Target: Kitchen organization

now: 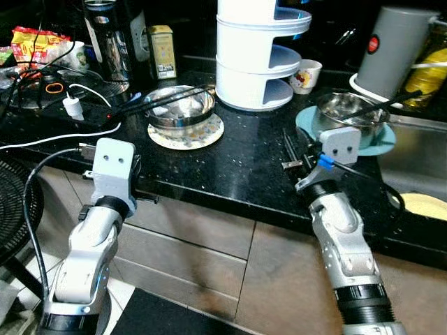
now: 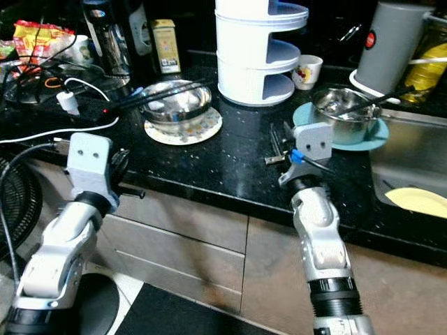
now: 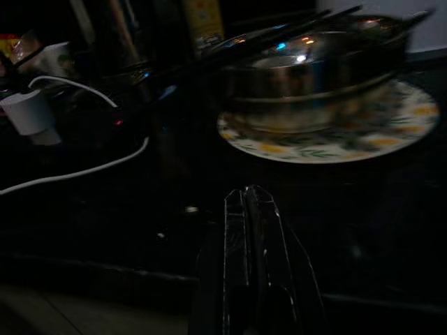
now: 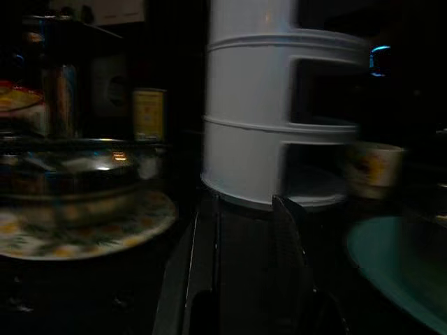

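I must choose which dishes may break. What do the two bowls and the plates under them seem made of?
Both bowls look like polished steel: bright, mirror-like reflections. The flowered plate seems glazed ceramic, perhaps melamine; its surface is glossy with a printed pattern. The teal plate looks matte, possibly plastic.

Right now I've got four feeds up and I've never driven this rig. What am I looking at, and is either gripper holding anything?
You are driving a humanoid robot with two silver arms. The two bright pictures come from its head camera, looking down at a black kitchen counter. The two dark pictures come from cameras on the wrists, each looking along that arm's two black fingers.

On the counter: a steel bowl with chopsticks across it, sitting on a flowered plate; a white tiered rack; a small cup; and a second steel bowl on a teal plate.

The left gripper is shut and sits at the counter edge, facing the flowered plate. The right gripper is open over the counter, facing the rack. Neither holds anything.
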Tool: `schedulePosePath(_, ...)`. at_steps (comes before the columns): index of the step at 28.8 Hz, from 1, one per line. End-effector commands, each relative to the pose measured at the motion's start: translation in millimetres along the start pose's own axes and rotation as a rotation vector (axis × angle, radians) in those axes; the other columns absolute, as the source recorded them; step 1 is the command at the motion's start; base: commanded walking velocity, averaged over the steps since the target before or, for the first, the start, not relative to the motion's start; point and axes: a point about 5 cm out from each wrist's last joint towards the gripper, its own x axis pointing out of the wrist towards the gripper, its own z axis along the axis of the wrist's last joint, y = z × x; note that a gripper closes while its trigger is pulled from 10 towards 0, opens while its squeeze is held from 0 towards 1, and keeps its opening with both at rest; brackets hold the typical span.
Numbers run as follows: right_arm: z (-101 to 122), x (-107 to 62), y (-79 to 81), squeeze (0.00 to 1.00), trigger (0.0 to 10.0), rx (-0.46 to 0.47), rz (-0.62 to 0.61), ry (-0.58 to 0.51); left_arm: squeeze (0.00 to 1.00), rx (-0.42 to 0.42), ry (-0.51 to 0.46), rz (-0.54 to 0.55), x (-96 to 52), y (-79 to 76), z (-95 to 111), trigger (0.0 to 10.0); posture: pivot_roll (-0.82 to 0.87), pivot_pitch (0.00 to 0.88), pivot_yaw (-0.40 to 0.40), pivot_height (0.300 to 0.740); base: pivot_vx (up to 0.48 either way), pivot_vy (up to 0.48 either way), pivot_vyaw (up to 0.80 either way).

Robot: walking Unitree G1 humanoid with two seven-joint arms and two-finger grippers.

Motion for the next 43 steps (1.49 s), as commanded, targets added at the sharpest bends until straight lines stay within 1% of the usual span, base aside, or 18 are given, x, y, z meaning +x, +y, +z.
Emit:
schedulePosePath(1, -2, -2.7, 0.0, 0.00, 10.0, -0.004, 0.004, 0.010, 0.00, -0.001, 0.011, -0.004, -1.4, 1.3, -1, 10.0, 0.03, 0.192, -0.005, 0.740, 0.296, 0.000, 0.00)
schedulePosePath(18, -3, -3.3, -0.6, 0.00, 10.0, -0.003, 0.006, 0.022, 0.00, -0.002, 0.014, 0.001, -2.8, 1.7, -1, 10.0, 0.03, 0.204, -0.011, 0.740, 0.293, 0.000, 0.00)
schedulePosePath(20, -3, -3.5, -0.3, 0.00, 10.0, -0.003, 0.009, 0.023, 0.00, -0.022, 0.019, 0.011, -4.6, 1.3, -2, 10.0, 0.03, 0.205, -0.011, 0.740, 0.000, 0.000, 0.00)
schedulePosePath(25, -4, -3.6, 0.1, 0.00, 10.0, 0.000, 0.011, 0.024, 0.00, -0.021, 0.043, 0.042, -11.3, 1.3, -7, 10.0, 0.03, 0.208, -0.012, 0.740, 0.000, 0.000, 0.00)
schedulePosePath(28, -4, -3.3, 0.8, 0.00, 10.0, 0.004, 0.014, 0.025, 0.00, -0.014, 0.046, 0.070, -13.7, 5.6, -7, 10.0, 0.03, 0.208, -0.012, 0.740, 0.000, 0.000, 0.00)
schedulePosePath(29, -4, -3.2, 0.9, 0.00, 10.0, 0.005, 0.015, 0.025, 0.00, -0.005, 0.047, 0.089, -14.0, 8.8, -7, 10.0, 0.03, 0.208, -0.012, 0.740, 0.000, 0.000, 0.00)
schedulePosePath(31, -4, -2.8, 1.3, 0.00, 10.0, 0.008, 0.017, 0.025, 0.00, 0.002, 0.034, 0.136, -15.1, 19.9, -4, 10.0, 0.03, 0.208, -0.012, 0.740, 0.000, 0.000, 0.00)
schedulePosePath(34, -4, -2.7, 1.4, 0.00, 10.0, 0.008, 0.019, 0.025, 0.00, -0.007, 0.022, 0.148, -15.6, 24.2, -2, 10.0, 0.03, 0.208, -0.012, 0.740, 0.000, 0.000, 0.00)
schedulePosePath(35, -4, -2.8, 1.5, 0.00, 10.0, 0.009, 0.022, 0.027, 0.00, 0.000, 0.018, 0.152, -16.1, 29.1, -1, 10.0, 0.03, 0.205, -0.016, 0.740, 0.000, 0.000, 0.00)
schedulePosePath(36, -4, -2.8, 1.5, 0.00, 10.0, 0.009, 0.022, 0.027, 0.00, 0.000, 0.018, 0.152, -16.1, 29.1, -1, 10.0, 0.03, 0.205, -0.016, 0.740, 0.000, 0.000, 0.00)
schedulePosePath(37, -4, -2.9, 1.6, 0.00, 10.0, 0.011, 0.026, 0.029, 0.00, 0.023, 0.011, 0.149, -16.6, 36.5, 3, 10.0, 0.03, 0.205, -0.016, 0.740, 0.000, 0.000, 0.00)
schedulePosePath(39, -4, -2.9, 1.7, 0.00, 10.0, 0.012, 0.027, 0.029, 0.00, 0.036, 0.007, 0.144, -16.6, 39.0, 4, 10.0, 0.03, 0.205, -0.016, 0.740, 0.000, 0.000, 0.00)
schedulePosePath(40, -4, -2.7, 1.9, 0.00, 10.0, 0.013, 0.031, 0.031, 0.00, 0.056, 0.002, 0.132, -15.9, 41.3, 7, 10.0, 0.04, 0.206, -0.021, 0.740, 0.000, 0.000, 0.00)
schedulePosePath(41, -4, -2.2, 2.8, 0.00, 10.0, 0.016, 0.041, 0.037, 0.00, 0.100, -0.009, 0.093, -13.1, 43.6, 12, 10.0, 0.04, 0.206, -0.023, 0.740, 0.000, 0.000, 0.00)
schedulePosePath(42, -4, -2.2, 2.8, 0.00, 10.0, 0.016, 0.041, 0.037, 0.00, 0.100, -0.009, 0.093, -13.1, 43.6, 12, 10.0, 0.04, 0.206, -0.023, 0.740, 0.000, 0.000, 0.00)
schedulePosePath(43, -5, -1.9, 3.4, 0.00, 10.0, 0.018, 0.048, 0.042, 0.00, 0.130, -0.014, 0.067, -11.3, 44.9, 16, 10.0, 0.04, 0.206, -0.023, 0.740, 0.000, 0.000, 0.00)
